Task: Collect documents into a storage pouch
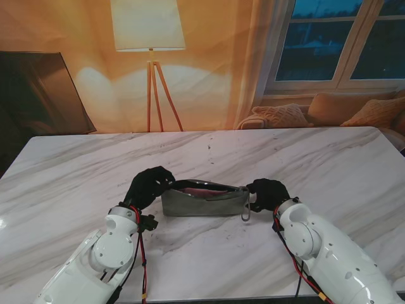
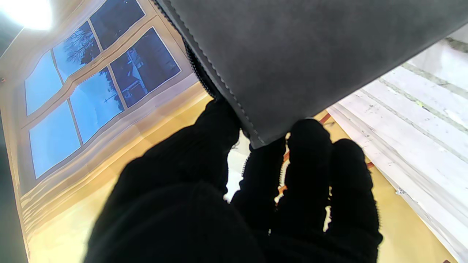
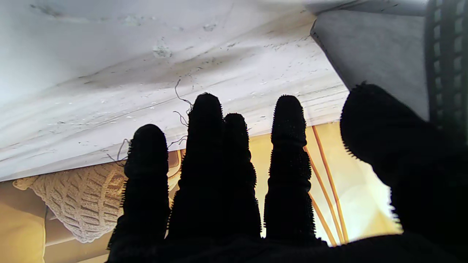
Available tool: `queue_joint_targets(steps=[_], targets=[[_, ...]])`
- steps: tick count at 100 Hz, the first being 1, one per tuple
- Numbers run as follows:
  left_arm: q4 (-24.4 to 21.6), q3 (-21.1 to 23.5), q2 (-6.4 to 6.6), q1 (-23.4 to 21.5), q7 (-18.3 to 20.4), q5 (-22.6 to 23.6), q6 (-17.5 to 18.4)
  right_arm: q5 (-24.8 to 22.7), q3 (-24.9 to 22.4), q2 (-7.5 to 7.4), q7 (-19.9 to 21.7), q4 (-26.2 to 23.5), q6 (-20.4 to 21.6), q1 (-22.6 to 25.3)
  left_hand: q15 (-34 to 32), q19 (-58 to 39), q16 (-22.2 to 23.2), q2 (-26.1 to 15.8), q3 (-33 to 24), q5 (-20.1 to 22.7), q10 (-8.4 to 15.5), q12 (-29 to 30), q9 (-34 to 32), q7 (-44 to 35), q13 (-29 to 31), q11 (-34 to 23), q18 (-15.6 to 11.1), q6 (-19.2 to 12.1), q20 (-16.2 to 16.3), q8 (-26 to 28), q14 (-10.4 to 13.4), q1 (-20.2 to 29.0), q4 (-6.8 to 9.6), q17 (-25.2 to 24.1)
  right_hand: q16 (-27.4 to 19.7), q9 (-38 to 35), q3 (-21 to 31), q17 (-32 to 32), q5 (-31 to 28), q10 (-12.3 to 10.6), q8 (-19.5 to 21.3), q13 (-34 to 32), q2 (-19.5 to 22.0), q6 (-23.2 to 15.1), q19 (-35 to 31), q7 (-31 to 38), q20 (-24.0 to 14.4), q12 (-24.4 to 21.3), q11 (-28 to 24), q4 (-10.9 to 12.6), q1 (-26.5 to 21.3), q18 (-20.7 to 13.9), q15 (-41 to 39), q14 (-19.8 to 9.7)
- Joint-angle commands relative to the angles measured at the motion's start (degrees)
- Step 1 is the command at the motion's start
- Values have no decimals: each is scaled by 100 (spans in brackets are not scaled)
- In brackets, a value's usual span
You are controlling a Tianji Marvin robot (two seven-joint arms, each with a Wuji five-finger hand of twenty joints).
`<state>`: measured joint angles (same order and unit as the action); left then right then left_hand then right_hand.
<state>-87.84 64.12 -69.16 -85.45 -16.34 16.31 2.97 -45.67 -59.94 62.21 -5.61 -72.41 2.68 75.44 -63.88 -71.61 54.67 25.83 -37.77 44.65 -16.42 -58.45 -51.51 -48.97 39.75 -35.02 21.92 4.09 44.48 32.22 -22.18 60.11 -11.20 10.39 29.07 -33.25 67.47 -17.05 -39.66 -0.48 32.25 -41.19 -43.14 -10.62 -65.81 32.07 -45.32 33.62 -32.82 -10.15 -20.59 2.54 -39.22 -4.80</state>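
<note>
- The left hand [image 2: 234, 197] pinched the pouch [image 2: 310, 62] at its left end: the thumb [image 2: 215, 124] lay on one side of the grey corner and the other fingers [image 2: 307, 146] on the opposite side, with the stitched edge running between them.
- The right hand [image 3: 256, 182] had four fingers [image 3: 206, 120] straight, with gaps between some of them, pointing past the table [image 3: 146, 73]; the thumb [image 3: 380, 120] sat against the pouch's right end. Whether that amounted to a firm grip could not be told.
- From the stand camera, the left hand [image 1: 147, 185] and right hand [image 1: 267, 192] bracketed the pouch [image 1: 205, 202], which stood on its long edge near the middle of the table [image 1: 316, 158], close to the robot, mouth upward and unzipped.
- Something pinkish-red [image 1: 201, 188] showed inside the mouth, probably a document already in; its kind was too small to make out.
- No loose documents were visible on the table, so collecting looked largely done.
- What seemed left was closing the zipper, whose pull [image 1: 246, 214] hung at the right end, judging from the task.
</note>
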Motion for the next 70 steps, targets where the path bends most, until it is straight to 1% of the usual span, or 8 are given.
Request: queue_joint_targets(steps=[1, 26, 54, 56, 60, 63, 67, 70], targets=[[31, 5, -33, -11, 66, -1, 17, 65, -32, 46, 12, -39, 24, 104, -41, -200, -96, -217, 11, -20, 1, 91, 3, -191, 148, -150, -270, -22, 62, -55, -374, 235, -16, -31, -52, 244, 168, 100, 215, -82, -21, 251, -174, -161, 83, -87, 1, -49, 51, 39, 182, 40, 92, 78], [57, 5, -36, -5, 59, -12, 36, 340, -111, 94, -24, -154, 138, 271, -46, -199, -99, -223, 19, -24, 7, 106, 8, -209, 149, -166, -264, -20, 69, -77, -374, 240, -13, -31, -212, 236, 151, 282, 145, -137, -32, 422, -183, -353, 302, -81, 18, -183, 214, 32, 221, 40, 459, 121], [72, 13, -38, -2, 45, -3, 47, 962, -157, 202, -22, -271, 117, 410, -45, -195, -104, -229, 30, -33, -1, 121, 17, -218, 145, -171, -270, -18, 75, -94, -379, 248, -10, -33, -292, 129, 139, 411, -206, -196, 30, 478, -80, -596, 485, 95, 41, -232, 244, 26, 103, 27, 630, 103], [73, 13, -38, -2, 45, -6, 49, 1003, -148, 214, -39, -265, 117, 411, -44, -195, -105, -228, 30, -33, -5, 122, 20, -217, 145, -170, -270, -14, 75, -97, -379, 251, -9, -33, -307, 19, 66, 408, -319, -243, -17, 436, -84, -639, 485, 200, 18, -238, 218, -219, 14, 40, 638, 88], [75, 12, -37, -2, 52, -15, 51, 1067, -123, 233, -78, -243, 128, 406, -44, -192, -105, -232, 37, -41, -7, 125, 22, -208, 145, -170, -268, -23, 75, -106, -379, 245, -10, -37, -346, -121, -38, 394, -488, -354, -539, 382, -201, -745, 494, 844, -26, -282, 216, -782, -156, 59, 655, 46], [76, 12, -37, -2, 58, -21, 51, 1109, -109, 241, -82, -236, 136, 404, -44, -190, -106, -237, 39, -42, -7, 128, 28, -203, 145, -166, -268, -17, 75, -114, -379, 246, -10, -39, -374, -217, -101, 401, -563, -405, -844, 356, -245, -811, 494, 1246, -23, -301, 216, -916, -246, 62, 683, 15], [73, 14, -34, -3, 72, -31, 48, 1155, -88, 253, -98, -223, 149, 402, -34, -185, -110, -239, 46, -42, -5, 136, 36, -187, 131, -160, -267, -2, 74, -134, -383, 245, -9, -48, -404, -467, -172, 394, -633, -485, -1234, 272, -278, -889, 476, 1765, -18, -307, 184, -978, -383, 80, 699, -20], [67, 20, -29, -7, 95, -40, 44, 1187, -71, 265, -129, -207, 168, 398, -18, -173, -116, -242, 56, -39, -12, 148, 43, -160, 120, -149, -265, 11, 71, -167, -391, 238, -9, -63, -414, -743, -170, 373, -742, -540, -1367, 192, -279, -892, 453, 1963, -17, -302, 131, -977, -470, 90, 690, -43]])
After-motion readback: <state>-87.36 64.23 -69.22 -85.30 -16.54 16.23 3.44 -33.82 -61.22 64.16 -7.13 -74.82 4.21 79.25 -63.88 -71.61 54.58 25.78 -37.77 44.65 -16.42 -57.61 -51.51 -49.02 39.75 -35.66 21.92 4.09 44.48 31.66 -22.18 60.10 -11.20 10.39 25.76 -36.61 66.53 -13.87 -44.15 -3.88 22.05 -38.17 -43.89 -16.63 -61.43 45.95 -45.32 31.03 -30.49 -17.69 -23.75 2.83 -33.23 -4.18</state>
